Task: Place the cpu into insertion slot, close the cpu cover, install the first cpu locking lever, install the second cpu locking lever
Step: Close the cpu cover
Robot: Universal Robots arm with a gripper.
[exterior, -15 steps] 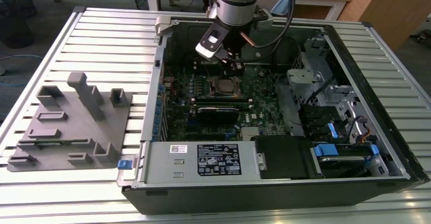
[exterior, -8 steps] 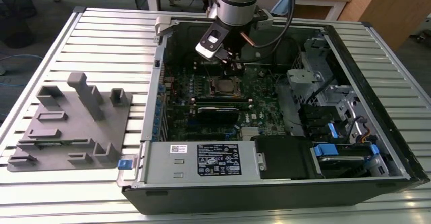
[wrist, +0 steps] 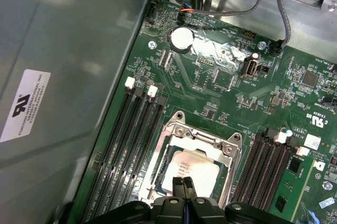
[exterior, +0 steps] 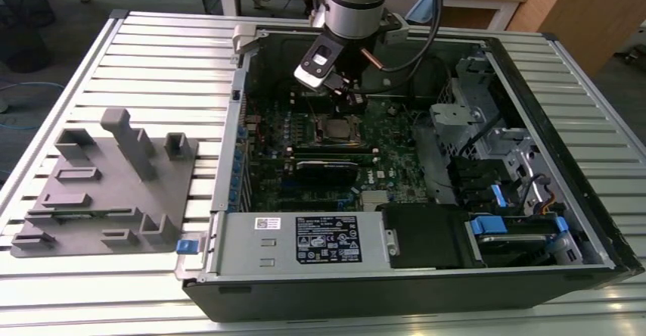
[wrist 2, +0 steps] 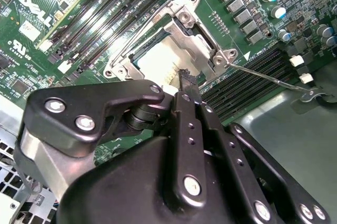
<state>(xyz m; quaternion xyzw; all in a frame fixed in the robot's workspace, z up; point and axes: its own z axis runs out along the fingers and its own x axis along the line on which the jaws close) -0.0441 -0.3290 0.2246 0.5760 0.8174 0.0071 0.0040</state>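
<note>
So, going across the exterior view from its left: a grey plastic fixture (exterior: 111, 185) with a bunch of pegs and pockets sits on the slatted metal table (exterior: 60, 71), just beside the open computer case (exterior: 404, 294).

Inside the case, towards the middle, the arm comes down from the far side. The gripper (exterior: 349, 98) hangs right over the green board (exterior: 272, 147), just behind the cpu (exterior: 336, 129). A long black card (exterior: 325, 171) lies a bit nearer the camera than the chip.

The cpu (wrist: 192, 166) is already sitting flat in the insertion slot (wrist 2: 152, 42), silver top facing up. In the first wrist view the fingertips (wrist: 178, 184) are pinched together with nothing between them. They're at the chip's near edge, touching or just above it, can't tell which.

The cpu cover (wrist: 202, 135) frames the chip. It looks like it's lying down over the socket, but from these angles I wouldn't swear it's fully flat.

In the second wrist view one thin wire locking lever (wrist 2: 268, 79) sticks out sideways from the socket corner across the memory slots (wrist 2: 253, 84), hooked end clear of the board. A second lever (wrist 2: 139, 32) runs along the opposite side of the socket.

On the exterior view's right are the drive bays with blue tabs (exterior: 485, 226).
</note>
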